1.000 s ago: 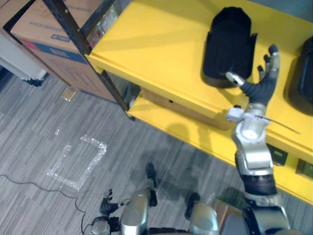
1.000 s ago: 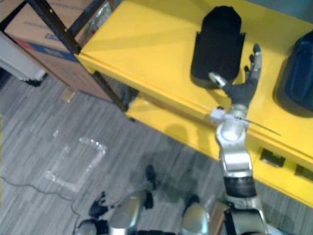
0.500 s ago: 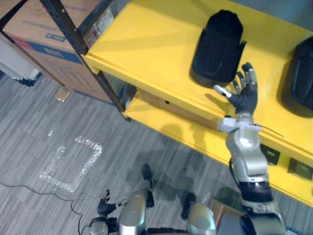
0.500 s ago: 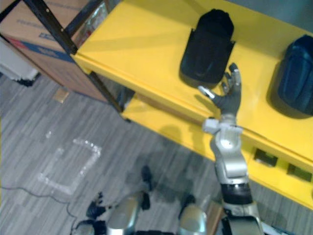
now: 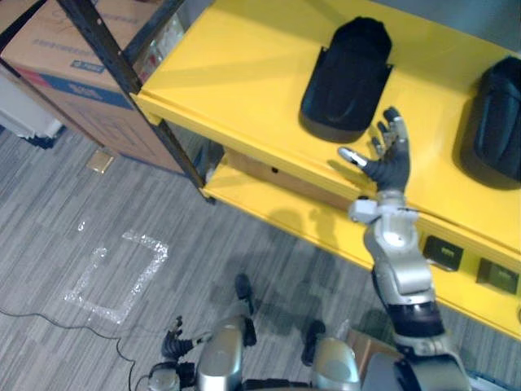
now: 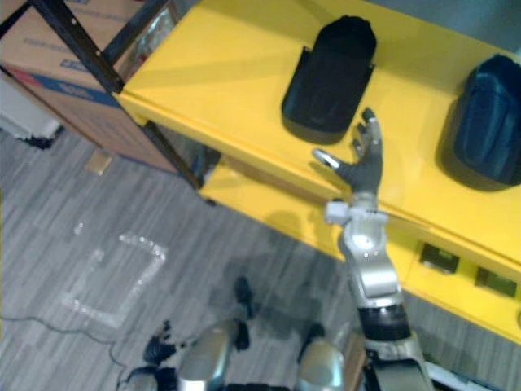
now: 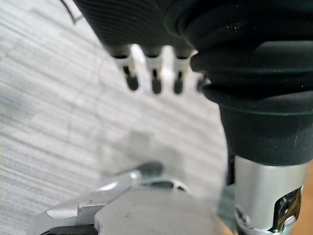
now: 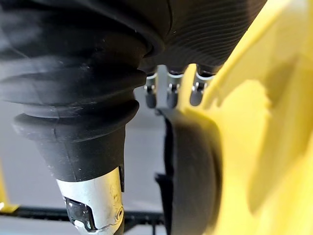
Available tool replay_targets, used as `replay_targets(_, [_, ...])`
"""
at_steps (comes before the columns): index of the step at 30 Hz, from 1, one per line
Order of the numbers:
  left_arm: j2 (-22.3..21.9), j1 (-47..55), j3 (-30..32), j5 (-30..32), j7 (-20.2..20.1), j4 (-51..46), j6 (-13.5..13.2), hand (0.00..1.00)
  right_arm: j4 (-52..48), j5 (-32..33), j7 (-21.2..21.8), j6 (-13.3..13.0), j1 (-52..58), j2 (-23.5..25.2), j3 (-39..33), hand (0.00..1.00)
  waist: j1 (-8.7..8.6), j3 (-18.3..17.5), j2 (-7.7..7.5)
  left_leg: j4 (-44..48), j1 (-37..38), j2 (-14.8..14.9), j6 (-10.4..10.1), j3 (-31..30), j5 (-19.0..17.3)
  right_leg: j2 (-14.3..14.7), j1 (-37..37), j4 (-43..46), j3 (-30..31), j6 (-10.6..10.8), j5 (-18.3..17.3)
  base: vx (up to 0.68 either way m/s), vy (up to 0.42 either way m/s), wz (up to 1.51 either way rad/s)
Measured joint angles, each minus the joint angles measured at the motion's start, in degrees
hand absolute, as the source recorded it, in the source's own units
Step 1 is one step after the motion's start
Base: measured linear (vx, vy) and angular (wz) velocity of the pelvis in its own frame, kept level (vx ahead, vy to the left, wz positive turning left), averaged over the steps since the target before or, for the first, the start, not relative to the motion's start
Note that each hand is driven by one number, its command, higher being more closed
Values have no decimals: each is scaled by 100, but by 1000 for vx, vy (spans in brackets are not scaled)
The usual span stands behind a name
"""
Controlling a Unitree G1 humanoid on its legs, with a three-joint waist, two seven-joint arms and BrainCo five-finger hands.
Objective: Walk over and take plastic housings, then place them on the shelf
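One black housing [image 5: 346, 77] lies flat on the yellow shelf [image 5: 236, 73], with a second housing [image 5: 495, 122] well apart to its right. The right hand [image 5: 389, 159] hovers just beside the first one's near end, fingers spread, holding nothing. The left hand [image 5: 172, 346] hangs low over the floor, fingers relaxed. My worry: a sideways swing of those spread fingers could drag the housing toward the shelf's front edge

I read the housing [image 5: 348, 77] as matt black plastic, lying on a smooth, faintly glossy yellow shelf [image 5: 236, 73]. The box [image 5: 61, 49] is printed brown cardboard; the floor [image 5: 269, 261] looks like ribbed grey carpet, I think.
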Motion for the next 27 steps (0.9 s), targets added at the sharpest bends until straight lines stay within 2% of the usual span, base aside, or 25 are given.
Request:
replay_targets(5, [0,3,10,3,-2,0,-21,0,-333,-1312,-296,-865,-235,-16,19,0,-19,0,0,54,-74,0,-7,-102,6,7,13,-4,-119,3,0,7,-6,9])
replay_targets(7, [-1,3,17,2,-10,-1,-57,0,-493,-1536,-290,-1076,-316,-83,99,0,-19,-1,1,128,-150,8,4,-140,-4,13,1,-6,-151,5,-1,13,-7,15])
replay_targets(8, [-15,2,52,6,-39,1,-107,0,-614,-1606,-161,-1352,-433,-218,282,0,-19,-1,1,196,-237,17,16,-187,-12,22,-18,-6,-195,6,0,15,-6,15])
replay_targets(9, [-16,2,53,7,-53,2,-112,0,-652,-1601,-80,-1444,-445,-253,340,0,-19,-1,1,197,-240,13,16,-210,-12,21,-9,-8,-217,7,1,12,-7,20])
replay_targets(11, [-17,2,58,12,-73,4,-121,0,-738,-1216,582,-1691,-477,-335,587,0,-5,-1,1,201,-249,-1,16,-281,-11,20,15,-20,-294,8,1,5,-8,14])
replay_targets(12, [-19,2,59,12,-75,4,-126,0,-738,-1055,796,-1710,-488,-361,662,0,8,-1,1,202,-253,-1,16,-284,-11,22,15,-21,-297,9,2,1,-8,6])
replay_targets(13, [-22,2,63,12,-84,8,-158,0,-739,-472,1454,-1693,-501,-423,844,0,28,-1,1,202,-260,-1,17,-290,-11,25,15,-23,-302,14,5,0,0,0])
replay_targets(14, [-22,2,66,14,-101,9,-178,0,-739,-181,1782,-1632,-502,-458,927,0,38,-1,1,203,-263,-2,18,-290,-11,25,15,-26,-303,19,9,0,0,0])
replay_targets(16, [-22,2,76,14,-106,11,-191,0,-740,121,2178,-1562,-505,-503,1027,0,43,-1,1,211,-281,-2,19,-295,-11,28,13,-37,-307,29,16,0,0,0])
replay_targets(17, [-22,0,108,13,-109,7,-193,0,-740,366,2514,-1408,-538,-568,1085,0,39,-1,1,265,-329,2,20,-302,-12,32,8,-48,-312,45,28,0,0,0])
replay_targets(21, [-22,-2,121,12,-111,7,-208,0,-711,608,2951,-1119,-660,-751,1110,0,38,-1,1,307,-380,5,33,-303,-22,40,1,-93,-316,64,75,6,1,1])
replay_targets(24, [-21,-6,107,8,-112,7,-208,0,-661,946,3165,-951,-709,-795,1112,0,57,-1,1,326,-383,9,43,-291,-29,38,1,-96,-299,53,72,0,0,0])
replay_targets(27, [-21,-7,94,5,-111,8,-205,0,-403,977,3288,-772,-754,-796,1109,0,79,-1,1,329,-367,16,43,-280,-29,40,4,-88,-282,15,51,3,-7,-2])
